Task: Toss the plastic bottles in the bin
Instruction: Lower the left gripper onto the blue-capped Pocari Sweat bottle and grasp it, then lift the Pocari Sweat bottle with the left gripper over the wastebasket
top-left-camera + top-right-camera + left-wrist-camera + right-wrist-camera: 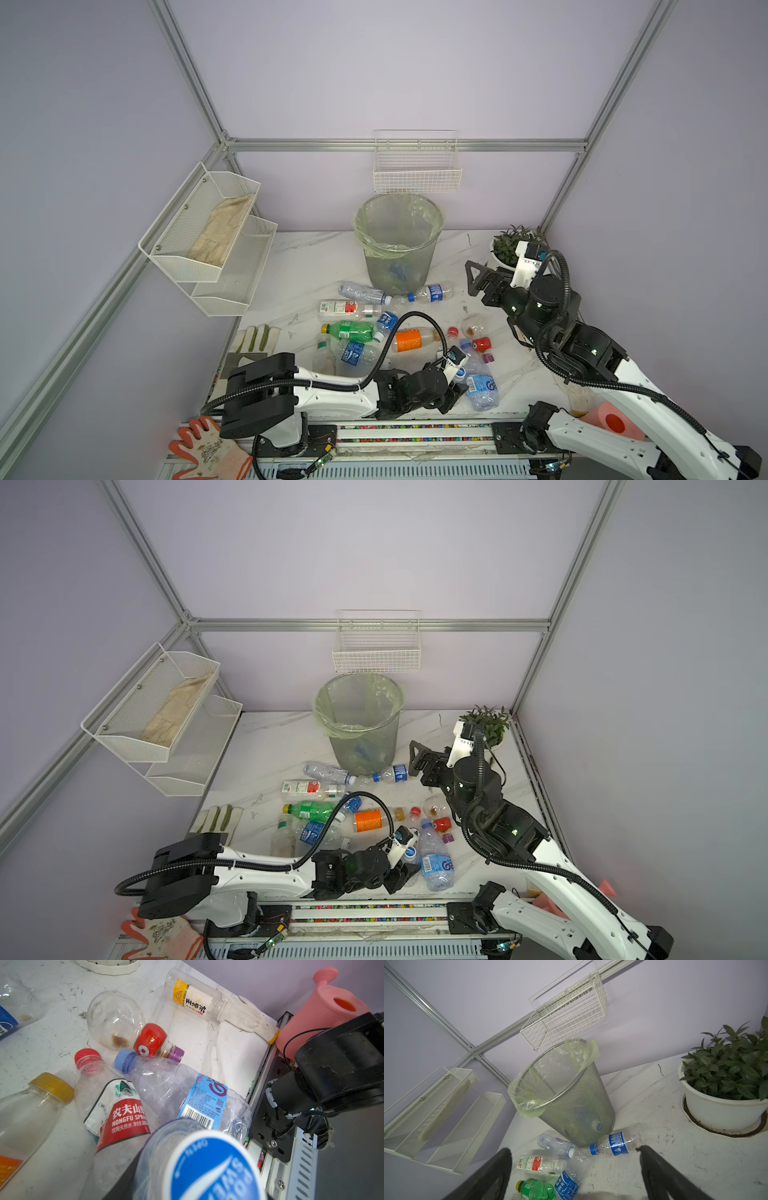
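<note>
Several plastic bottles lie in a heap on the marble table in front of the bin (399, 245), among them a green one (351, 329), an orange-labelled one (411, 340) and a crumpled one with a pale blue label (480, 382). My left gripper (459, 388) is low at the table's front edge, shut on a clear bottle with a blue-and-white cap (207, 1167) that shows at the bottom of the left wrist view. My right gripper (573, 1149) hangs open and empty to the right of the bin, above a blue-labelled bottle (616, 1144). A few bottles show through the bin's mesh (591, 1124).
A potted plant (509, 249) stands at the back right. A white wire basket (417, 166) hangs on the wall above the bin, a two-tier mesh shelf (208, 241) on the left wall. Gloves (255, 338) lie left of the heap. A pink watering can (324, 1007) sits at the front right.
</note>
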You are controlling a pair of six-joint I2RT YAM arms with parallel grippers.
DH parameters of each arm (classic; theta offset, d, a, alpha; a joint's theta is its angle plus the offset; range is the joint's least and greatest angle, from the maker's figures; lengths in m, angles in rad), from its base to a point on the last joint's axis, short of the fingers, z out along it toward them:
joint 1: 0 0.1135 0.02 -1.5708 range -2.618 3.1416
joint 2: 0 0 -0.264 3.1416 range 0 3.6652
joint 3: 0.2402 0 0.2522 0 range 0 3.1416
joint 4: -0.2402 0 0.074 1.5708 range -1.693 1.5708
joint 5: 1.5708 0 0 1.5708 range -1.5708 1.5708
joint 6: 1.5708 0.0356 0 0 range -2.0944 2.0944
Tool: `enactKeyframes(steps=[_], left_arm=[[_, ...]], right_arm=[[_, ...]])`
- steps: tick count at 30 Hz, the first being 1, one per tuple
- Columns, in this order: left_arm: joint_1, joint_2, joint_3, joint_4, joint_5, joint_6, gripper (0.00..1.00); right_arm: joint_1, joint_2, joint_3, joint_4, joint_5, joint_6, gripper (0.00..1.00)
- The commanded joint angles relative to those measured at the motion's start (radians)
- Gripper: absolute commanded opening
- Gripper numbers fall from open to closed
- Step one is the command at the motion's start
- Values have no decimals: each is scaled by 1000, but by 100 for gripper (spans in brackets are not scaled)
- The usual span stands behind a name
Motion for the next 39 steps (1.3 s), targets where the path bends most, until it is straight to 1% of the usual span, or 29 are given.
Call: enactKeyframes(steps=[1, 5, 12, 15, 18, 21, 25, 28, 31, 36, 39], left_arm=[[-2, -105, 75, -5, -31, 25, 39], [-4, -205, 74, -49, -58, 45, 37], [-5, -359, 86, -127, -135, 118, 35], [-4, -421, 106, -171, -188, 168, 35], [-4, -488, 118, -195, -281, 228, 34], [-2, -561, 105, -156, -377, 315, 33], [-3, -662, 66, -35, -485, 433, 32], [2, -744, 39, 51, -535, 528, 32], [7, -827, 20, 127, -589, 588, 32], [22, -934, 9, 226, -596, 719, 32], [29, -956, 26, 268, -603, 780, 32]], right_arm=[[-3, -21, -10, -26, 30, 13, 97], [-3, -30, -11, -28, 40, 13, 97], [-4, -19, -17, -27, 40, 21, 97], [-4, -11, -19, -25, 38, 24, 97], [-4, -8, -20, -25, 39, 25, 97], [-3, -9, -24, -23, 37, 27, 97], [-4, -9, -34, -22, 26, 31, 97], [-4, -8, -44, -21, 17, 36, 97], [-3, -5, -58, -11, 5, 36, 97], [-3, 6, -82, 6, -19, 49, 97], [-4, 11, -94, 19, -36, 59, 97]])
